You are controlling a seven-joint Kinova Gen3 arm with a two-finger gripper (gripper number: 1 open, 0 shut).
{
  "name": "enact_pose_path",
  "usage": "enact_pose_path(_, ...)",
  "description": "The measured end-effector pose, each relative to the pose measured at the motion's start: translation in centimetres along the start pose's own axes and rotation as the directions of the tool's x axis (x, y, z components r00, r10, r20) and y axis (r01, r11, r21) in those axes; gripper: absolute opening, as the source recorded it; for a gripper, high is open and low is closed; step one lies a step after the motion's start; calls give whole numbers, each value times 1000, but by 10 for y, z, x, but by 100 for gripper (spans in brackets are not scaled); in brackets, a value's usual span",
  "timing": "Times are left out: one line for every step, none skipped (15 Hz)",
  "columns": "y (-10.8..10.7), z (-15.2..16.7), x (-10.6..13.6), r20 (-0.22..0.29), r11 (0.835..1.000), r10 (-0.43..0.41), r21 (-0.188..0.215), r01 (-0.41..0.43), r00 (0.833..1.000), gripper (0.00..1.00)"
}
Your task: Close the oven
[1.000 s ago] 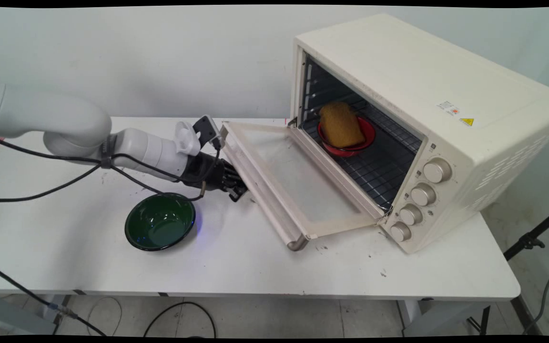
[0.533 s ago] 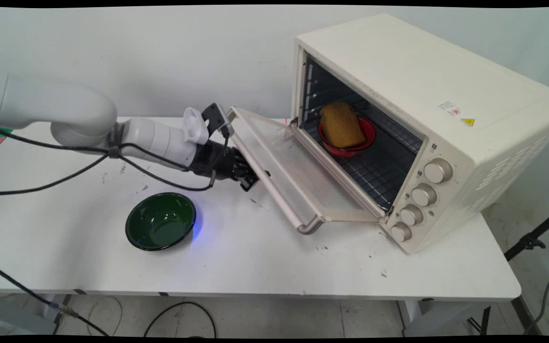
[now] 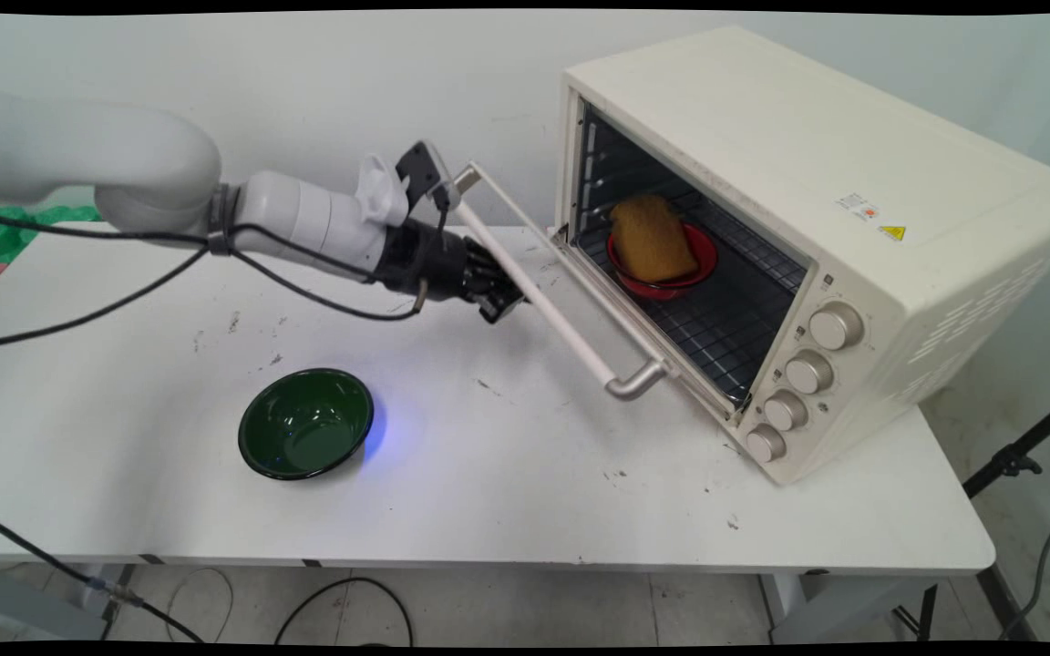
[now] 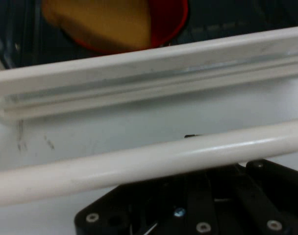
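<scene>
Your gripper (image 3: 496,301) is pressed up against the underside of the oven door's handle bar (image 3: 571,342), on the side away from the oven (image 3: 762,146). In the hand view the bar crosses just above the black linkage and hides the tips, so you cannot tell whether the jaws are spread or closed, or whether they pinch anything.

The door (image 3: 580,271) hangs half open, tilted out from the oven's front on its bottom hinge, with its handle end raised clear of the table (image 3: 488,510).

My judgement is that the door is rigid and moderately heavy, and that it swings only about that hinge. The bar looks smooth and round, so it may slip along the gripper if you push off-centre. The middle of the bar is the sound place to bear on or grasp. The glass panel is the fragile part, so keep off it.

Inside the oven, a red bowl (image 3: 705,260) sits on the wire rack (image 3: 716,319) and holds a brown slab of bread (image 3: 648,239).

A green bowl (image 3: 306,424) stands on the table, well out in front of the oven.
</scene>
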Motion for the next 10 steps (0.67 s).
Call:
enact_pose_path(-1, -2, 6, -10, 1000, 3, -2, -3, 1000, 0)
enact_pose_path(-2, -5, 11, -18, 1000, 5, -3, -5, 1000, 0)
enact_pose_path(-3, -7, 18, -28, 1000, 8, -5, -9, 1000, 0)
enact_pose_path(-4, -9, 24, -36, 1000, 10, -6, -10, 999, 0)
enact_pose_path(-5, -10, 27, -42, 1000, 10, -6, -11, 999, 0)
enact_pose_path(-6, -11, 32, -50, 1000, 12, -7, -13, 999, 0)
enact_pose_path(-6, -12, 37, -57, 1000, 14, -7, -14, 998, 0)
enact_pose_path(-7, -12, 42, -64, 1000, 15, -7, -16, 998, 0)
enact_pose_path(-8, -12, 47, -72, 1000, 17, -8, -17, 997, 0)
enact_pose_path(-8, -12, 51, -77, 1000, 17, -8, -18, 997, 0)
